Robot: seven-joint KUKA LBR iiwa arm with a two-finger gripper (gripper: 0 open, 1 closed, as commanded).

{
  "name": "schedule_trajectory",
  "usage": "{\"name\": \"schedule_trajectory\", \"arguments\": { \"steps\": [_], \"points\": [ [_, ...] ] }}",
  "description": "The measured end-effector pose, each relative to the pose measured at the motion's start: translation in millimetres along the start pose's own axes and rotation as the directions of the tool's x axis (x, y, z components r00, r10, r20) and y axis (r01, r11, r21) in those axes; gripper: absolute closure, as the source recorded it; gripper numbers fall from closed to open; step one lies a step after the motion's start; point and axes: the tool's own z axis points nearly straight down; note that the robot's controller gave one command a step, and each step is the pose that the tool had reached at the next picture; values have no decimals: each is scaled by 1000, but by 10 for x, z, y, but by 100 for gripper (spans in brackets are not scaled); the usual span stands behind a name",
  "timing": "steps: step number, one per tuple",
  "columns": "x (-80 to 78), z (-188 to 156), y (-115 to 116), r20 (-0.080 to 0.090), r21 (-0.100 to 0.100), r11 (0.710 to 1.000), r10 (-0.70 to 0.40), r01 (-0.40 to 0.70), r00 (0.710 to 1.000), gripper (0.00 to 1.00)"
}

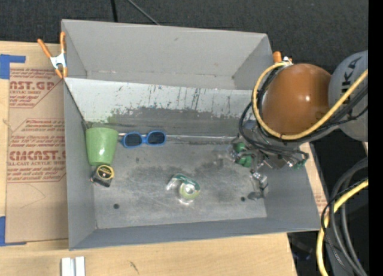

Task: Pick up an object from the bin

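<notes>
Several loose things lie in the bin. Nearest the gripper, which hangs low by the right wall, is a clear crumpled wad mid-floor, well apart. Whether the gripper is open cannot be told. It should centre over the wad before descending.

A grey metal bin holds a few loose things most of them close together at the left. The arm, with its round orange cover, comes in at the 3 o'clock side, and its end effector hangs low over the floor at about 4 o'clock. A green cup lies on its side against the wall at 9 o'clock, and a black and yellow tape measure sits just beside it towards 8 o'clock. Blue sunglasses lie at 10 o'clock. A small clear and green thing rests near 6 o'clock, apart from the end effector.
</notes>
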Motion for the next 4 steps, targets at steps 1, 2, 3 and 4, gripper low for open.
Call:
{"name": "schedule_trajectory", "arguments": {
  "steps": [1,2,3,4],
  "points": [
    [22,-225,-958,5,6,964,265,-265,964,0],
    [-77,791,-1039,-3,-3,967,256,-256,967,0],
    [90,843,-1281,5,-11,993,119,-119,993,0],
    [117,844,-1315,4,-1,993,117,-117,993,100]
  ]
}}
